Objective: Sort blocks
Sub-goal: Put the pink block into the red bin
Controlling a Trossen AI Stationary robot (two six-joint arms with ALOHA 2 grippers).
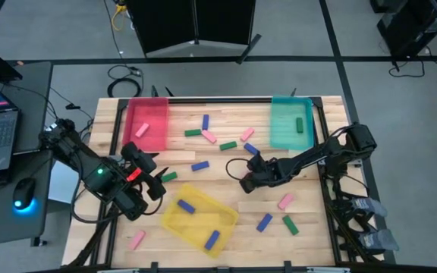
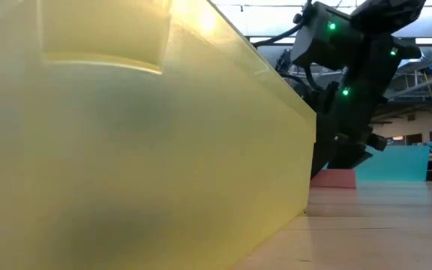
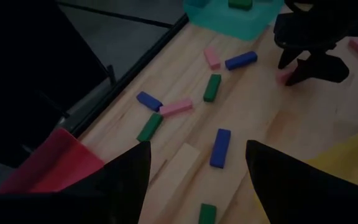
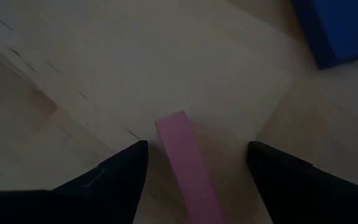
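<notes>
Pink, green and blue blocks lie scattered on the wooden table point(image 1: 226, 163). My right gripper point(image 1: 246, 183) is open and low over the table's middle. Its fingers stand on either side of a pink block point(image 4: 185, 165) that lies flat on the wood, with a gap on each side. The block also shows in the left wrist view point(image 3: 284, 76). My left gripper point(image 1: 158, 180) is open and empty, above the table beside a green block point(image 1: 169, 176), with a blue block point(image 3: 220, 147) ahead of it.
A red tray point(image 1: 158, 106) at the far left holds a pink block. A teal tray point(image 1: 283, 106) at the far right holds a green block. A yellow tray point(image 1: 203, 199) at the near middle holds two blue blocks and fills the low view point(image 2: 126, 150). More blocks lie near the front edge.
</notes>
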